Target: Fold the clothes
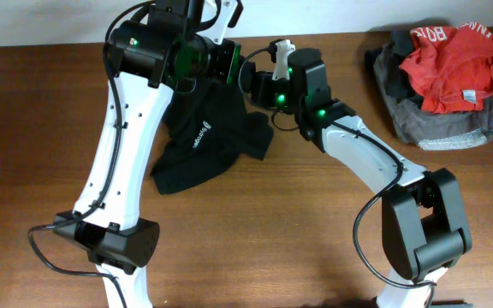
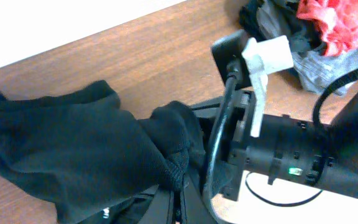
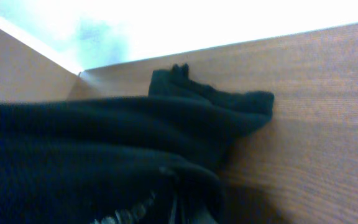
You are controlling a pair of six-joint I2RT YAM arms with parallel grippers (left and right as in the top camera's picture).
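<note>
The clothes [image 1: 202,141], a plain black garment with a small white logo, lie bunched at the table's middle back. The top edge of the garment is lifted where both grippers meet. My left gripper [image 1: 229,67] is shut on a fold of the black fabric, which shows pinched between the jaws in the left wrist view [image 2: 180,186]. Just to its right, my right gripper [image 1: 259,85] is shut on the same edge. In the right wrist view the black cloth [image 3: 104,143] covers the jaws, and its far corner rests on the wood.
A red garment with white lettering [image 1: 450,64] lies on a grey garment [image 1: 439,124] at the back right, also seen in the left wrist view as red cloth [image 2: 337,25]. The table's back edge meets a white wall [image 3: 197,25].
</note>
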